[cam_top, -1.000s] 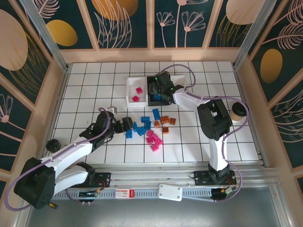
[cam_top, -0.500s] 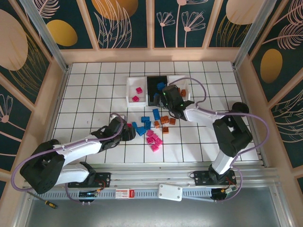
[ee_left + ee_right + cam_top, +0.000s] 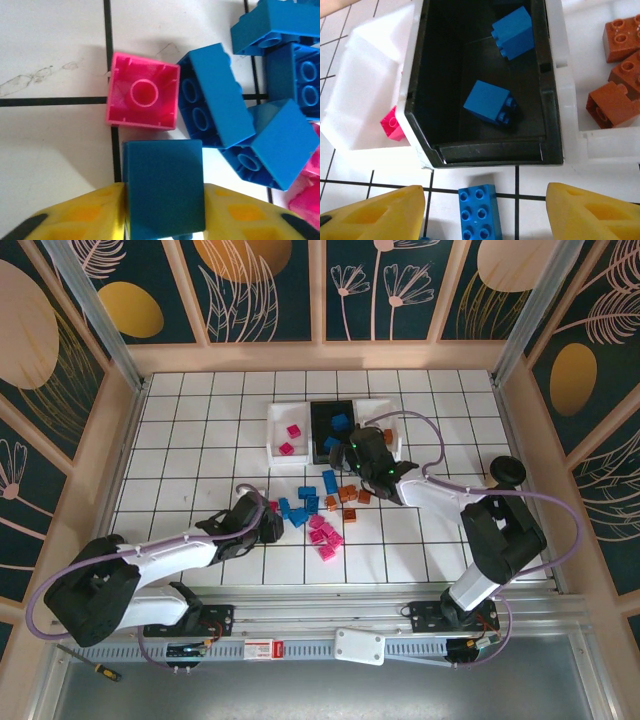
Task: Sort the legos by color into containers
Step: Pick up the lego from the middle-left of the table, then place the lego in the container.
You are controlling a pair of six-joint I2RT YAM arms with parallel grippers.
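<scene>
Near the loose pile at mid-counter (image 3: pixel 180 440), the left jaws grip a blue brick (image 3: pixel 164 187) by its sides; a pink brick (image 3: pixel 144 91) lies just beside it, and another blue one (image 3: pixel 215 95) crowds its corner, so a careless lift could drag either along or twist the held brick loose; the right jaws stand wide over a long blue brick (image 3: pixel 477 212) just before the black tray (image 3: pixel 490 150); closing too low could shove that tray.
</scene>
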